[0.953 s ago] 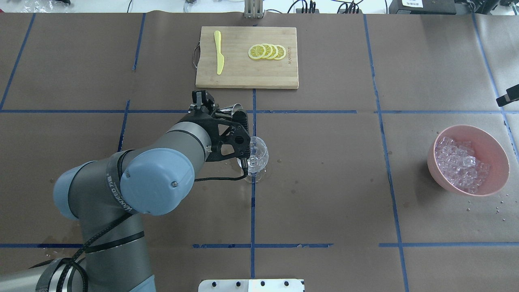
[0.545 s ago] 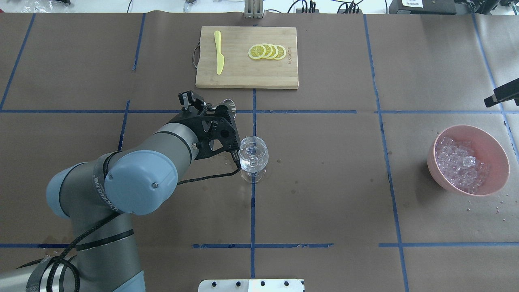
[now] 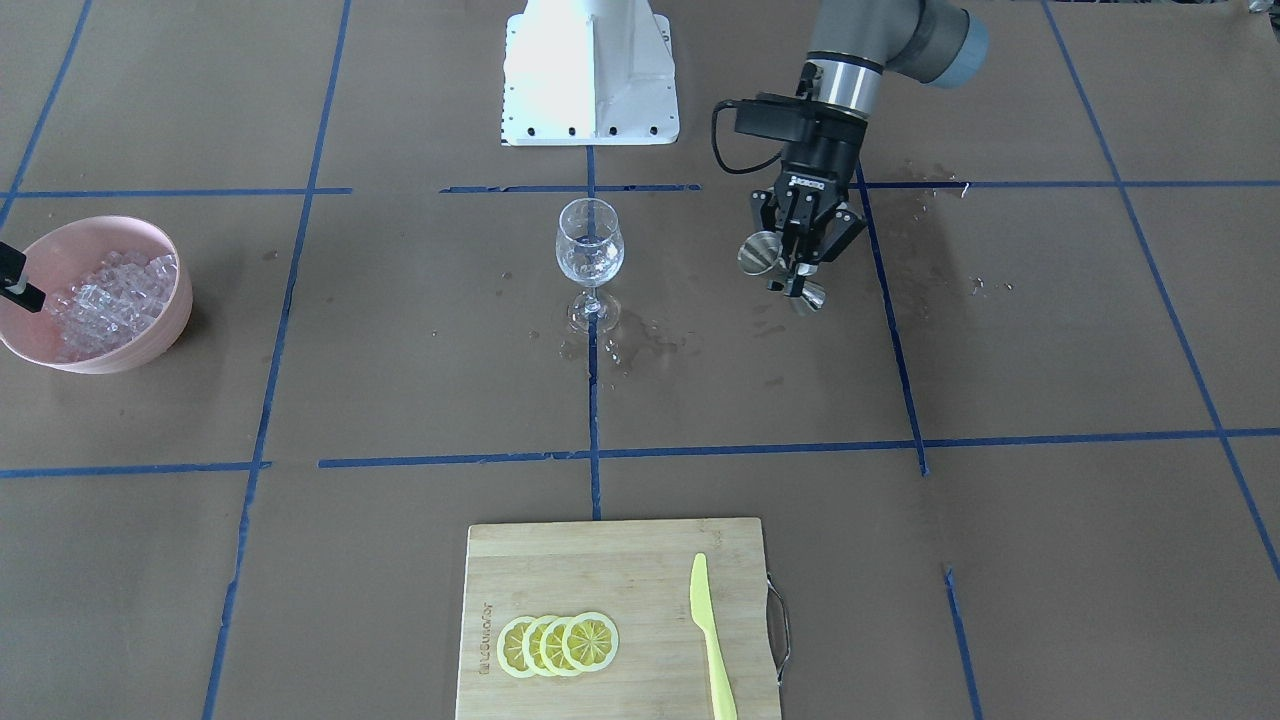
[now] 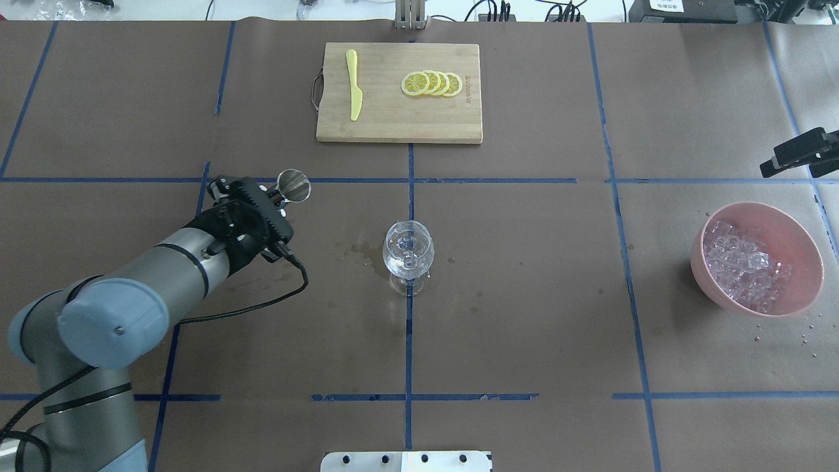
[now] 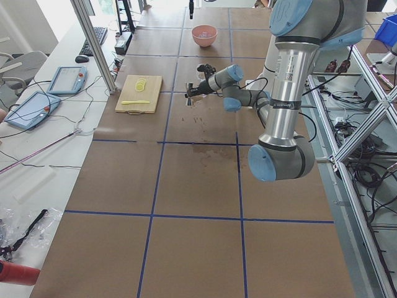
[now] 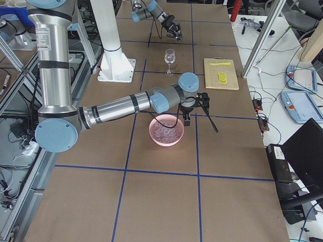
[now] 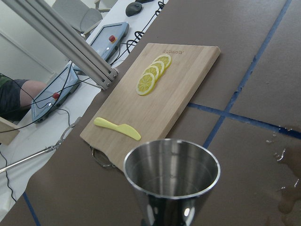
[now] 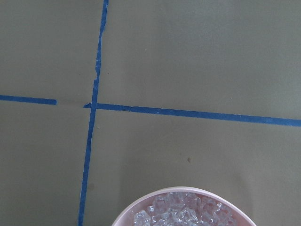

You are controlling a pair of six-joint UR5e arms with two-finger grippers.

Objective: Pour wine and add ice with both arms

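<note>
On a brown-papered table (image 4: 524, 295) gridded with blue tape, the left gripper (image 3: 797, 268) grips a steel jigger (image 3: 758, 252) at its narrow waist, its fingers closed tight on the metal. It hangs above the table on the robot's left, well apart from the wine glass (image 4: 408, 252). In the left wrist view the jigger's upper cup fills the foreground and no liquid can be made out inside it.

The glass stands upright on the centre tape line. The wine (image 3: 590, 268), a small clear measure, lies in the bottom of its bowl. Wet splashes mark the paper around its foot.

The ice (image 4: 741, 265) is heaped in a pink bowl (image 4: 809, 262) at the far right of the table, well apart from the glass. A few drops or chips lie scattered on the paper beside it.

The right gripper (image 4: 796, 155) hangs near the bowl's far rim, only partly in the overhead view. Its jaws are wide apart, and it carries nothing. Its wrist camera looks down on the bowl's rim, the ice and the bare paper.

At the table's far edge a bamboo cutting board (image 4: 398, 121) carries four overlapping lemon slices (image 4: 432, 83) and a yellow knife (image 4: 354, 92).
</note>
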